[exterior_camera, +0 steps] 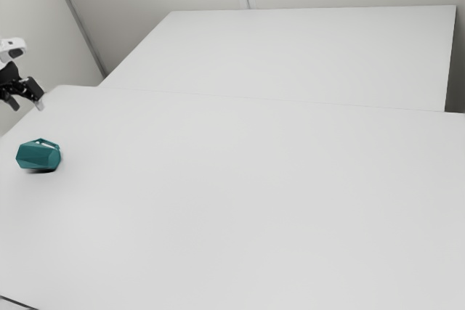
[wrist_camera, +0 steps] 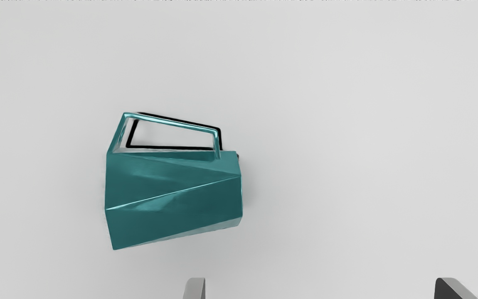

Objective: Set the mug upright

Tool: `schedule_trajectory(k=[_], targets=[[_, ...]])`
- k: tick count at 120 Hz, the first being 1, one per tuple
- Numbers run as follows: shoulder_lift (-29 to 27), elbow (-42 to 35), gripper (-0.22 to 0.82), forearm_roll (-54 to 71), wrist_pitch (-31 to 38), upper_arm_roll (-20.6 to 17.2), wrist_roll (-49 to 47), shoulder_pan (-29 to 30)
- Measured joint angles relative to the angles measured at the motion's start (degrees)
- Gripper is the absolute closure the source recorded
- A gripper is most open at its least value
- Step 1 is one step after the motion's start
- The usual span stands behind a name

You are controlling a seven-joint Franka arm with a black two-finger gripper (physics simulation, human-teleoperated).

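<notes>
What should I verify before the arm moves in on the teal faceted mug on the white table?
1. Black two-finger gripper open: ok, fingers wide apart.
2. Teal faceted mug upright: not ok, lying on its side on the white table.
3. Mug centred between the fingers: not ok, it sits off toward one finger.
4. Angular teal handle unobstructed: ok, it juts from the mug's side, nothing over it.
5. Which end is the mouth: cannot tell.
</notes>
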Motion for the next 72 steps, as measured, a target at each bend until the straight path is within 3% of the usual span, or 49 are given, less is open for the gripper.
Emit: schedule_trajectory(k=[25,45,72], targets=[[7.8,10.1,0.0,-2.2,-2.9,-3.9,6.2,9.8],[13.0,15.4,0.0,-2.6,-4.7,-11.7,10.9,18.6],[19.5,20.4,0.0,-2.5,-5.9,-16.2,16.4,23.7]])
